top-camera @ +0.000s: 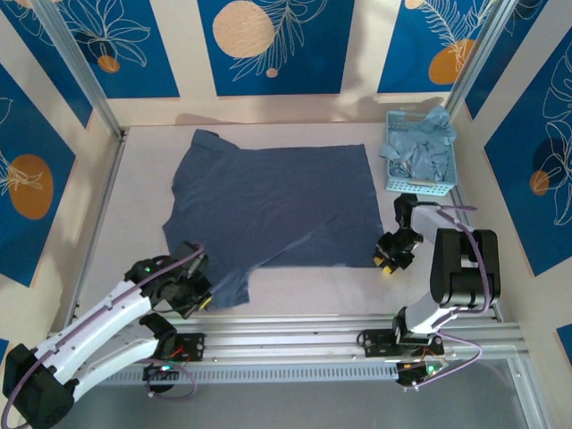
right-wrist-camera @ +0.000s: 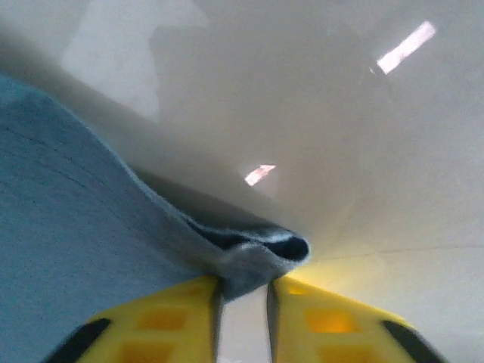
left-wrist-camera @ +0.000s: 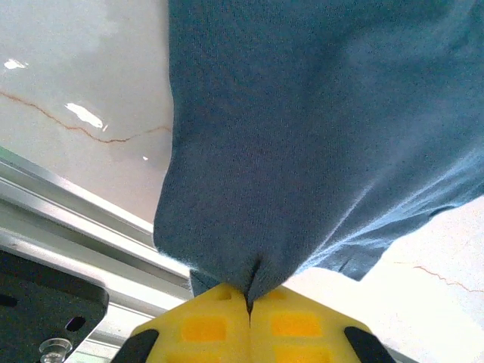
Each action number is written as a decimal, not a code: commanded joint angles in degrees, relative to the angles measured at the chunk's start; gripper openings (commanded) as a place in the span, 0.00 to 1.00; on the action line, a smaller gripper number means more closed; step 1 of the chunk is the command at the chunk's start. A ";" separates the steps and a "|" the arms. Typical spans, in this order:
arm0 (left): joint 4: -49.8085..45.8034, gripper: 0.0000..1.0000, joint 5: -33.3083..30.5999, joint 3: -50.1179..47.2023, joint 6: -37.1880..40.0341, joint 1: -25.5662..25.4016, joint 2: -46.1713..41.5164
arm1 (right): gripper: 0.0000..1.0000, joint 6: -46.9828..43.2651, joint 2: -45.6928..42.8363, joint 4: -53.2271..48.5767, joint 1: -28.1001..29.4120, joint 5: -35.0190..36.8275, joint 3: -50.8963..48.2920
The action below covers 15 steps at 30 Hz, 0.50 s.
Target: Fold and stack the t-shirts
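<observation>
A large dark slate-blue t-shirt (top-camera: 277, 206) lies spread flat across the middle of the table. At its near left corner, my left gripper (top-camera: 198, 290) is shut on a pinch of the cloth. In the left wrist view the t-shirt (left-wrist-camera: 318, 136) hangs out of the closed yellow left gripper (left-wrist-camera: 249, 299). My right gripper (top-camera: 386, 259) sits at the shirt's near right corner. In the right wrist view its jaws (right-wrist-camera: 243, 291) stand narrowly apart, and the folded corner of the t-shirt (right-wrist-camera: 76, 249) is wedged between their tips. Paler blue-grey t-shirts (top-camera: 424, 143) are heaped in the basket.
The light blue perforated basket (top-camera: 440, 188) stands at the back right, close behind the right arm. Metal rails (top-camera: 295, 335) run along the near table edge. Frame posts and patterned walls close in the left, back and right sides.
</observation>
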 commanded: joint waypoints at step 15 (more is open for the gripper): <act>-20.32 0.00 -0.36 10.79 -3.92 -0.80 -3.10 | 0.00 6.76 -16.72 -12.99 9.47 0.90 -0.03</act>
